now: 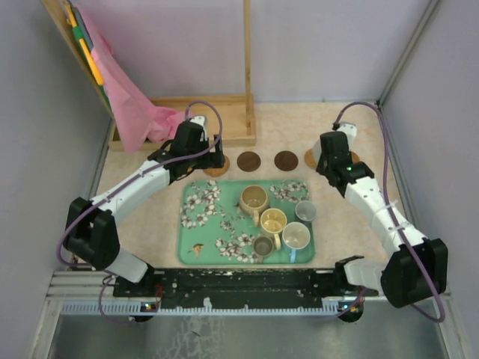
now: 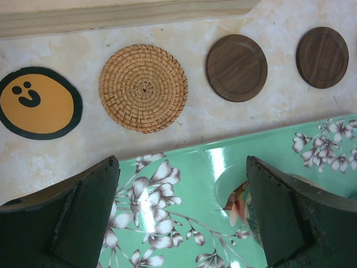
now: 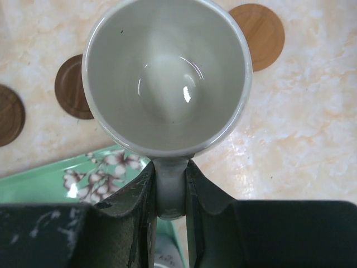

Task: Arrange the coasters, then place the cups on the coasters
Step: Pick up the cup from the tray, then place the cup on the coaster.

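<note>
Far side of table, past the tray: right arm holding a cup, left arm empty-handed.
Top view: left arm [image 1: 142, 179] bent at elbow, slanting far and rightward; left gripper [image 1: 206, 159] raised well above the table at far-left corner of green floral tray [image 1: 187, 247]. Right arm [image 1: 374, 202] mirrors it, right gripper [image 1: 328, 166] tilted well off straight down just beyond tray's far-right corner. Five glossy handled cups [image 1: 273, 222] cluster on tray's right half. Left wrist view: fingers [image 2: 83, 218] spread wide, nothing between them; beyond, in a row on mottled tabletop [image 2: 290, 106]: smiley-face disc [image 2: 36, 103], woven rattan coaster [image 2: 143, 88], two dark turned-wood coasters [image 2: 236, 67]. Right wrist view: jaws nearly closed, pinching the handle of white cup [image 3: 167, 75], which is glazed, round, upright and empty. It sits between dark brown coaster [image 3: 70, 86] on the left and orange-tan coaster [image 3: 259, 33] far right; contact with table cannot be told.
</note>
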Controlling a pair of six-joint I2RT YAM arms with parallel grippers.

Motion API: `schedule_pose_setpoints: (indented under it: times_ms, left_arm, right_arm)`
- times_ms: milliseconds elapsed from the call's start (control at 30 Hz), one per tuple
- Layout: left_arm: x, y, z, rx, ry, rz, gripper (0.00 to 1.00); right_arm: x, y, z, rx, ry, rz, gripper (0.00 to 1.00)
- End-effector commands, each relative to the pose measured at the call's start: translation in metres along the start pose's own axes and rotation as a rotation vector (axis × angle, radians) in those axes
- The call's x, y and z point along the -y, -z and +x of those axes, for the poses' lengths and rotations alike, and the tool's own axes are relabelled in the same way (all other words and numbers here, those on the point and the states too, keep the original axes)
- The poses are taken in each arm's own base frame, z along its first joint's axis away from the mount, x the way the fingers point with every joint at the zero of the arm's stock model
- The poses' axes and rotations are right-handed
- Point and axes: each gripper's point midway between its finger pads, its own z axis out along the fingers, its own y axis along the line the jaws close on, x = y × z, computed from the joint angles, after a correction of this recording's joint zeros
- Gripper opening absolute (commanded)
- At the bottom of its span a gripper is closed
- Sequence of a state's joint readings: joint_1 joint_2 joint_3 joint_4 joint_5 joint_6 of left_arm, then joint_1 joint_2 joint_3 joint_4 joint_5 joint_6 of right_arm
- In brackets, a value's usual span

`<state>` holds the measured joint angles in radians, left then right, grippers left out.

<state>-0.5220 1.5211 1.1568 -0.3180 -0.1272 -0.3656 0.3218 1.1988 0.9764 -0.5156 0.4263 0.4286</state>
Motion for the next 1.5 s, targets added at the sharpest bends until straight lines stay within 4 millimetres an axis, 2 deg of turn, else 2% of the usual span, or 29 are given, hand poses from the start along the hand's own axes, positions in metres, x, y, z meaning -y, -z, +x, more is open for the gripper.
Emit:
schedule_pose_setpoints:
  times_ms: [0,233,400,633,933,1467]
  left_arm:
    - [0.008,0.007,-0.011,0.03,-0.008,0.029,1.0]
    - [0.007,0.007,-0.009,0.033,-0.008,0.029,1.0]
    - [0.007,0.008,-0.008,0.041,0.001,0.033,1.0]
    - [0.011,0.008,-0.005,0.043,0.021,0.058,1.0]
    - [0.01,0.009,-0.005,0.056,0.021,0.06,1.0]
    - [0.01,0.011,-0.003,0.051,0.014,0.069,1.0]
  right_arm:
    - [0.004,-0.005,-0.061,0.195,-0.038,-0.048,0.0]
    - [0.028,-0.031,-0.077,0.228,-0.028,-0.054,0.0]
    - [0.042,-0.049,-0.081,0.218,-0.015,-0.056,0.0]
    - [0.052,-0.06,-0.097,0.261,0.056,-0.041,0.0]
    - [0.08,-0.082,-0.092,0.218,0.017,0.007,0.0]
    - [0.093,-0.114,-0.084,0.175,0.032,0.024,0.0]
